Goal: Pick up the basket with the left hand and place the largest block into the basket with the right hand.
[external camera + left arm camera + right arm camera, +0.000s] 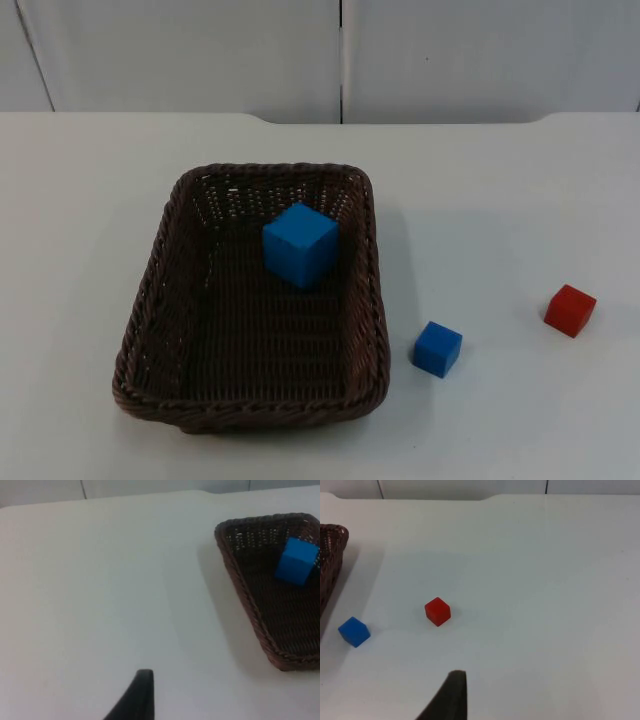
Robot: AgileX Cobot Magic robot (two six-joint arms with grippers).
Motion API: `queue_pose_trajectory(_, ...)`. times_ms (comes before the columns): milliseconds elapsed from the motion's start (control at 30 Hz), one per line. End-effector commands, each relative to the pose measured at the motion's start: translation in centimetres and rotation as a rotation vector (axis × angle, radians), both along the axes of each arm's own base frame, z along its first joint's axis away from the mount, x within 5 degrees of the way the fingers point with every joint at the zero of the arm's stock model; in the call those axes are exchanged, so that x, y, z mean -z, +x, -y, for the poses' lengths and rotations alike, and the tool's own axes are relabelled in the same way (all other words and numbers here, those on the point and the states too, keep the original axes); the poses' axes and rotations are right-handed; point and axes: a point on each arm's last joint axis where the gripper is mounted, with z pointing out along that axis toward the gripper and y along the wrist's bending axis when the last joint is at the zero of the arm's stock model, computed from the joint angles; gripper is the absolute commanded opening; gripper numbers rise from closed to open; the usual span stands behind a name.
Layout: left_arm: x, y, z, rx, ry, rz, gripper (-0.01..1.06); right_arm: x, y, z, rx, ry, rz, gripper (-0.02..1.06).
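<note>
Top view, left to right: brown wicker basket [160, 290] rests on white table [80, 200], left of centre frame. Large blue block [300, 244] sits inside basket, toward far right corner. Small blue block [438, 348] just right of basket. Red block [570, 310] further right, apart. Left gripper [142, 690], right gripper [452, 692]: one fingertip visible each, above bare table; opening cannot be determined.

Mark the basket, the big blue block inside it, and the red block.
basket [150, 290], top view, left woven wall.
big blue block [300, 245], top view, middle of the cube.
red block [570, 310], top view, middle of the cube.
</note>
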Motion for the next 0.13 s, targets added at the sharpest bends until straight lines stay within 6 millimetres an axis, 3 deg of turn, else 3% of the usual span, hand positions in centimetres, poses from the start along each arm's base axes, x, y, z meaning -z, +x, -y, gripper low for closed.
queue_pose_trajectory(0, 0.10, -0.01, -0.01, -0.025, 0.006, 0.001, 1.05, 0.03, -0.01, -0.01, 0.011, 0.005, 0.004, 1.05)
queue_pose_trajectory(100, 0.10, 0.00, 0.00, -0.057, 0.006, 0.001, 1.05, 0.03, -0.01, -0.01, 0.011, 0.005, 0.004, 1.05)
